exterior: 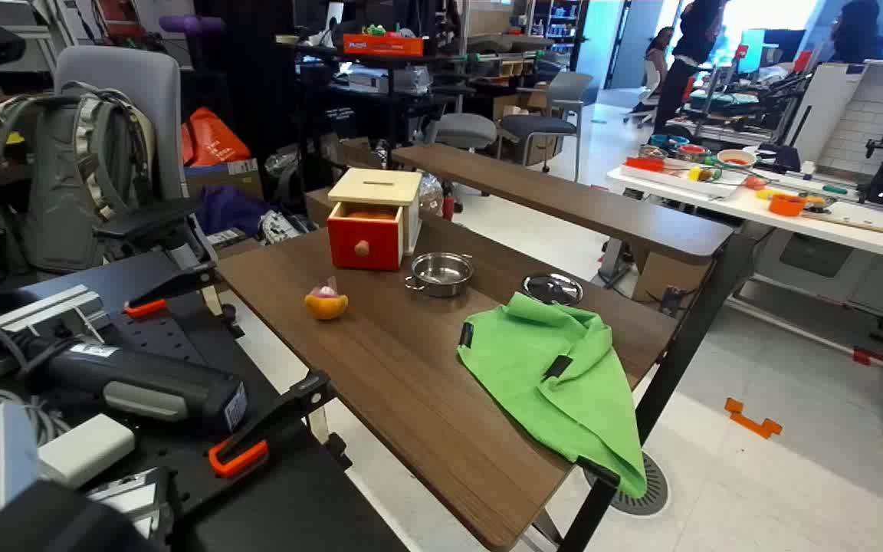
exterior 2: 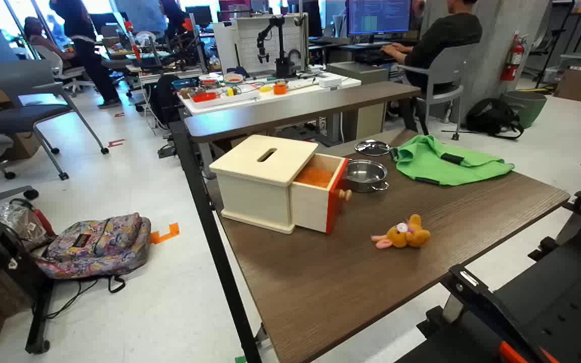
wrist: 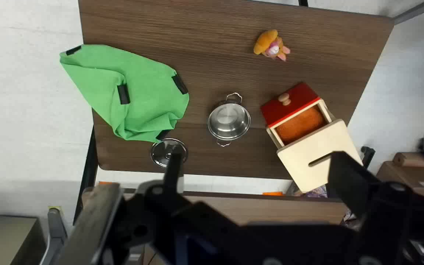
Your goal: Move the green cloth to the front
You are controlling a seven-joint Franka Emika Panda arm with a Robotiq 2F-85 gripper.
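Observation:
The green cloth (exterior: 541, 368) lies crumpled and folded at one end of the brown table (exterior: 403, 383), with black patches on it. In an exterior view one corner hangs past the table edge. It also shows in an exterior view (exterior 2: 442, 161) and at the left of the wrist view (wrist: 145, 88). My gripper (wrist: 258, 158) is open and empty, its fingers wide apart at the bottom of the wrist view. It is high above the table, well apart from the cloth. The gripper does not show in either exterior view.
A pot lid (wrist: 168, 151) lies right by the cloth. A steel pot (wrist: 229, 121) stands mid-table. A wooden box (wrist: 318, 156) with an open red-fronted drawer (wrist: 289, 105) stands beyond it. A plush toy (wrist: 272, 45) lies near one long edge. A raised shelf (exterior 2: 305, 111) runs along the table.

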